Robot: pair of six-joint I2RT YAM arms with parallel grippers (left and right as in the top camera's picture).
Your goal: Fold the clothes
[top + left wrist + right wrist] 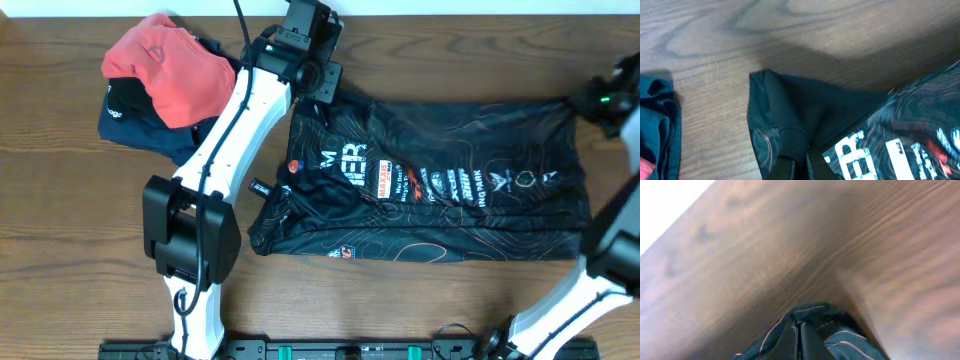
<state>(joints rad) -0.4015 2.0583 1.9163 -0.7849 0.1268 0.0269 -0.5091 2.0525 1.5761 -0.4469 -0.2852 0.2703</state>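
while a wooden table holds it spread wide, a black jersey is pinched at its two far corners.
left gripper and right gripper are each closed on cloth; folding looks barely started, most folds left.

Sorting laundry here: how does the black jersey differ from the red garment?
The jersey is black with orange lines and white lettering; the red garment is plain. The jersey lies spread wide; the red garment sits bunched on a navy garment. The left gripper and right gripper pinch the jersey; neither touches the red garment. Both are clothing.
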